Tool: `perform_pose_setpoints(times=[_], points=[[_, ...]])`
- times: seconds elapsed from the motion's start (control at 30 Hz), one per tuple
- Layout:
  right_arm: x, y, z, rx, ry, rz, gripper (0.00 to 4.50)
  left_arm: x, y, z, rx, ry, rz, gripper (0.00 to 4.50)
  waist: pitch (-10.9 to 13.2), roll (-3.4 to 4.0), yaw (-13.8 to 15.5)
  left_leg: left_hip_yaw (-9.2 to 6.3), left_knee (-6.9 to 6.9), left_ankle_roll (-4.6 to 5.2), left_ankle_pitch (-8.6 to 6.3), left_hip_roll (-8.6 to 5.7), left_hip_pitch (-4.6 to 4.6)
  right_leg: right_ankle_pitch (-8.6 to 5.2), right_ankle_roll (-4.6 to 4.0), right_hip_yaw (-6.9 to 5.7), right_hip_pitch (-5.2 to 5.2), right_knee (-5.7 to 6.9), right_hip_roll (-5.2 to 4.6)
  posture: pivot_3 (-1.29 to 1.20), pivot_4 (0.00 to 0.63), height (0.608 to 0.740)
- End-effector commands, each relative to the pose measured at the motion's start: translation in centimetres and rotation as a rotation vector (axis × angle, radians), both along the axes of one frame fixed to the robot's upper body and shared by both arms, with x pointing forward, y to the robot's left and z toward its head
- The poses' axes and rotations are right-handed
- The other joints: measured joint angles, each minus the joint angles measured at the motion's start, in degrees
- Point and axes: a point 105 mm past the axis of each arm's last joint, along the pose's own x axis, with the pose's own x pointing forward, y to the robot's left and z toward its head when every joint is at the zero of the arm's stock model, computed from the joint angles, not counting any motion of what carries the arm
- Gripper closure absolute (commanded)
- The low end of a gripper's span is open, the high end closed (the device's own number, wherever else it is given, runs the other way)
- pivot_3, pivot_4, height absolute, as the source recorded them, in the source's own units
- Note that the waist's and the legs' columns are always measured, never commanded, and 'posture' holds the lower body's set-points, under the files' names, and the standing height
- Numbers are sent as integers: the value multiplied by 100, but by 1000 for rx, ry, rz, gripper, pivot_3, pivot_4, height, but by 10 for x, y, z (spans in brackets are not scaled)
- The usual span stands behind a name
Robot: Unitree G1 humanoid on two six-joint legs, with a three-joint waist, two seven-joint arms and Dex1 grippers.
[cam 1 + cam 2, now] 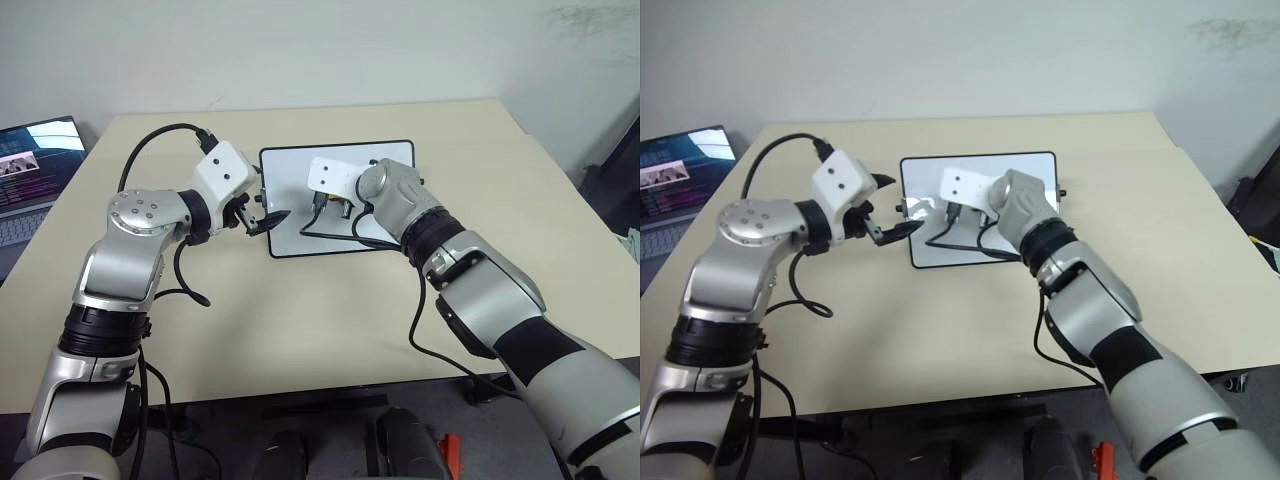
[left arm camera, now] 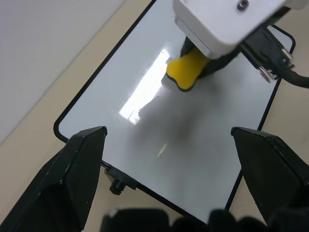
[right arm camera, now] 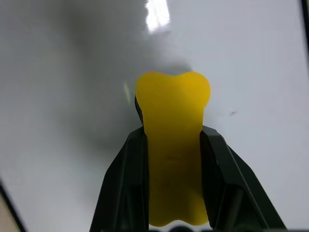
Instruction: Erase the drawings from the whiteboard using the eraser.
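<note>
- Clamped between my right end effector's (image 3: pixel 171 145) two black fingers, the yellow eraser (image 3: pixel 173 145) is sitting nearest my wrist camera, its rounded front end poking out past the fingertips and pressing on the glossy white surface.
- I am holding that eraser over the middle of the whiteboard (image 1: pixel 290 165), which is lying flat on the beige worktop (image 1: pixel 330 310) with its thin black frame and small knobs on the short sides.
- My left end effector (image 1: pixel 268 220) is hovering just beside the board's left short side with its fingers spread wide and gripping nothing; whether it is touching the frame I cannot tell.
- I am seeing no red drawings on the stretches of board that are in sight: the surface around the eraser is looking clean apart from a tiny dark speck and the ceiling-light glare, though my right arm is hiding part of the board.
- I am judging that the wiping step is under way and probably near its end.
- For the next move I am needing to keep the eraser's face flat and lightly pressed, sweep it across whatever strip is hidden beneath my wrist, and steady the board so it is not sliding.
- Off to the far left, a laptop (image 1: pixel 35 160) is sitting open, well apart from the work.
</note>
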Motion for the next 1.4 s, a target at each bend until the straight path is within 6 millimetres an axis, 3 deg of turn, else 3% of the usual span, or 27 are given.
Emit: perform_pose_setpoints(times=[0.03,0.33,0.43,0.73,0.87,1.07,1.23,1.4], points=[[-1,-26,-25,-70,80,-66,3486,-3,2,20,-2,-70,0,0,0,0,4,-1,1,2,2,0,2,0,0,0,0,5,0,0,150,740],[9,-47,-10,-56,14,-144,3486,-2,1,20,-3,-73,-4,0,0,0,30,-4,1,4,7,-1,2,1,-1,0,0,9,0,0,150,740],[14,-64,-6,-45,-16,-184,3486,-2,1,20,0,-74,-6,0,0,0,81,-5,1,5,9,-2,1,1,0,-1,0,10,0,0,150,740],[31,-70,46,169,-229,-305,3488,1,-3,22,3,-78,-19,0,0,0,151,-5,0,5,15,-2,-5,2,-3,0,-3,5,0,0,150,740],[29,-57,45,168,-217,-272,3488,1,-3,23,4,-79,-22,0,1,1,135,-3,-12,5,13,-1,-11,1,-4,-1,-10,-9,0,0,150,740],[17,-9,37,168,-177,-139,3488,1,-2,23,6,-80,-19,0,1,1,-11,0,-15,3,10,1,-12,0,-3,0,-10,-21,0,0,150,740],[5,17,24,117,-126,-40,3488,-1,1,23,7,-81,-11,0,2,3,-97,-1,-16,3,10,3,-9,0,-4,0,-12,-13,3,0,150,740],[-4,22,6,27,-60,27,3488,-1,2,23,8,-82,-7,0,3,3,-98,-2,-17,2,9,2,-16,0,-2,-1,-12,-21,3,0,150,740]])
